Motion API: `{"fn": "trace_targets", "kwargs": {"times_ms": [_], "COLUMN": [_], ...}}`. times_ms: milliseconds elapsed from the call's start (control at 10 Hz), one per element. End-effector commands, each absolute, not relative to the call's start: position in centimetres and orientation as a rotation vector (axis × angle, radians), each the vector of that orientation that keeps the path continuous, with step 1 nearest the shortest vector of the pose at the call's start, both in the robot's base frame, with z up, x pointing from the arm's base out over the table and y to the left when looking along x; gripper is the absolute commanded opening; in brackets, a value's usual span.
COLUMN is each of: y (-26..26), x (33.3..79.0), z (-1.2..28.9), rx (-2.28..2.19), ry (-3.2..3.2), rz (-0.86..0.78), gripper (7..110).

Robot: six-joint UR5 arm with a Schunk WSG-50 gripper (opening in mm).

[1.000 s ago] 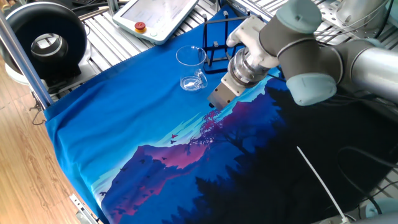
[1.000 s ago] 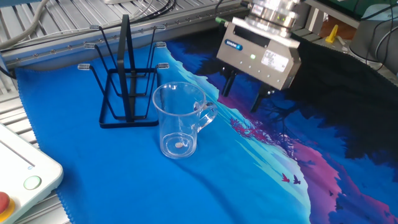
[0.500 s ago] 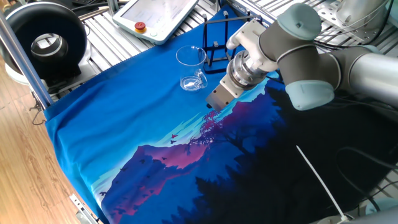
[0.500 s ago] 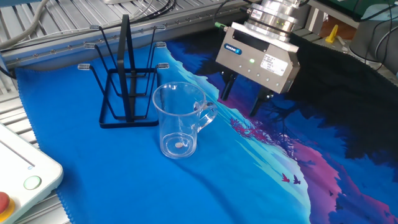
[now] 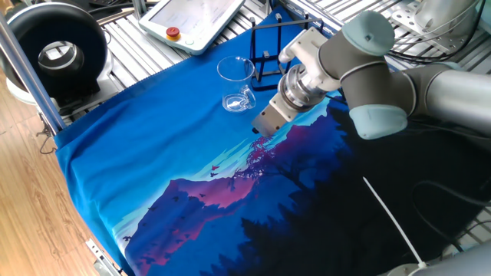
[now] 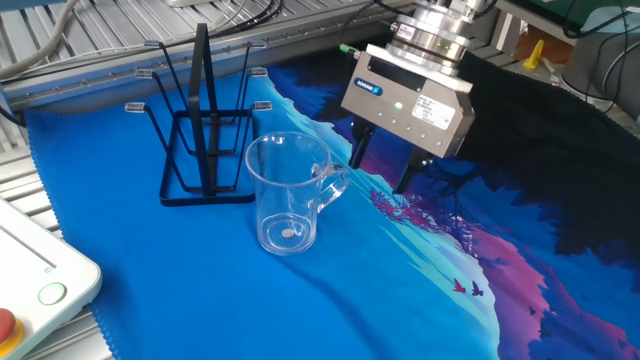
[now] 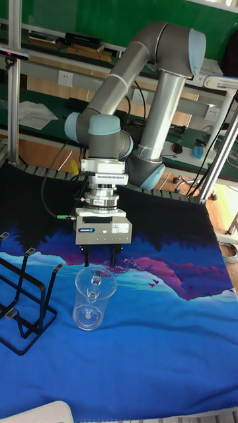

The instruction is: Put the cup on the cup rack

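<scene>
Cup (image 5: pixel 237 84) first: in one fixed view you see it standing upright on the blue part of the printed cloth (image 5: pixel 153 161), mouth up, long axis vertical, just in front of the cup rack (image 5: pixel 270 57). Your gripper (image 5: pixel 259 133) hangs beside it on the side away from the rack, low over the cloth and not touching the glass. From this angle you cannot tell how the fingers stand. The white pendant (image 5: pixel 196 21) lies well apart at the table's far edge.

In the other fixed view the cup (image 6: pixel 290 195) sits near the rack (image 6: pixel 200 120) but apart from its base frame, with the handle pointing toward your gripper (image 6: pixel 378 162). The two dark fingers (image 6: pixel 357 147) are spread apart with nothing between them, and the nearer one is just beside the handle. The rack's thin pegs rise upright and lean outward, all bare.

In the tall fixed view your gripper (image 7: pixel 99 256) points straight down just behind the cup (image 7: pixel 92 296), the fingertips about level with the rim; the handle faces the gripper. The rack (image 7: pixel 23 297) stands to the cup's side at the picture's left edge.

My read is that you are in the approach, before any grasp. Next you need to bring the spread fingers over the cup wall or handle and close; afterward the cup likely has to be turned mouth-down to hang on a peg.
</scene>
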State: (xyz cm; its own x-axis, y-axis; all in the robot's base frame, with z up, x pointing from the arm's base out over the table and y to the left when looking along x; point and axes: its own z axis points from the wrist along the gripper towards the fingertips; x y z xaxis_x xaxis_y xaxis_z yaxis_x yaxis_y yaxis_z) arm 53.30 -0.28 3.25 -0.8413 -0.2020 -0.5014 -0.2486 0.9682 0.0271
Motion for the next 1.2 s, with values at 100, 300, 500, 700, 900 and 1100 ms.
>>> {"fn": "trace_targets", "kwargs": {"times_ms": [100,300,500,700,900,1100], "y": [-0.7,-1.3,-1.4,-0.7,-1.1,-1.2], "x": [54.6,55.1,55.3,55.5,55.5,55.4], "z": [2.9,2.1,2.4,2.7,2.6,2.2], "rx": [-0.278,-0.236,-0.213,-0.201,-0.199,-0.16], "ry": [2.557,2.533,2.519,2.507,2.509,2.522], "rz": [0.102,0.049,0.053,0.089,0.069,0.077], "gripper": [66,66,66,66,66,44]}}
